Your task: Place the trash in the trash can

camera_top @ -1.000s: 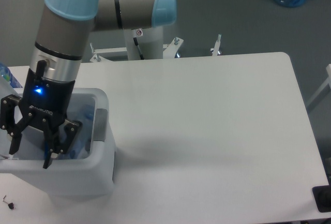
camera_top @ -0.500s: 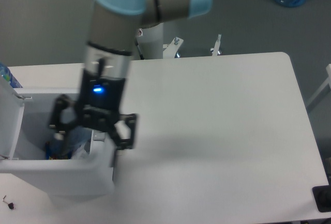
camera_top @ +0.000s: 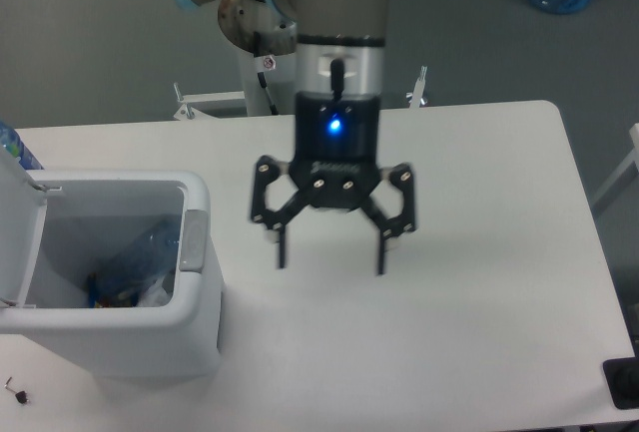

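**Trash seen inside the bin as the jaws were held wide over the bench**

At the left, the trash can was pictured with its lid tipped up and its grey tab at the rim. Inside it, the trash was seen lying low: clear crumpled plastic with touches of red and blue, though bottle and wrapper could not be told apart. Such items were judged light, thin-walled, slippery and easily crushed; a bottle would best be taken across its body near the middle, and a wrapper pinched at a bunched fold. Further right, the gripper was caught above the white bench, well apart from the can, its jaws spread wide with nothing held between them.
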You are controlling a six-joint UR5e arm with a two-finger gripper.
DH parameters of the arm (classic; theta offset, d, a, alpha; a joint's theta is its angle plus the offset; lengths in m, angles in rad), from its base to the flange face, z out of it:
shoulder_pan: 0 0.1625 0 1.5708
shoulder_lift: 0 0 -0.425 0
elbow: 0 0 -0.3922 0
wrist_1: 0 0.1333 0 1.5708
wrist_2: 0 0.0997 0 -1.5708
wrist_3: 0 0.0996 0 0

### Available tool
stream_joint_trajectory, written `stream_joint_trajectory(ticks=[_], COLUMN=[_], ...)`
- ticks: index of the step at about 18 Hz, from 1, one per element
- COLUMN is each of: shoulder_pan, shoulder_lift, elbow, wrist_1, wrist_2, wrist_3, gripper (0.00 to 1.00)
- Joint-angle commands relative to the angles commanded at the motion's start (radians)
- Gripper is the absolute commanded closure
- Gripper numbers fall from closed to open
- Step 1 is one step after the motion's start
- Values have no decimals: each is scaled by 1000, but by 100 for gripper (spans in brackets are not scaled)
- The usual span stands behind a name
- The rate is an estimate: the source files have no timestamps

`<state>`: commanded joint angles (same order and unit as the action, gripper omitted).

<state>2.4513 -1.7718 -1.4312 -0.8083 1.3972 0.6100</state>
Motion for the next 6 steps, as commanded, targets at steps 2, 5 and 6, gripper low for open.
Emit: stream_joint_trajectory(ticks=[2, 5, 6], shoulder_pan=[3, 12, 15], shoulder_lift=[9, 29, 34], elbow=[2, 0, -2], wrist_1=[-44, -92, -95], wrist_2=[38, 69, 69], wrist_3=[83, 171, 171], gripper=[0, 0, 0])
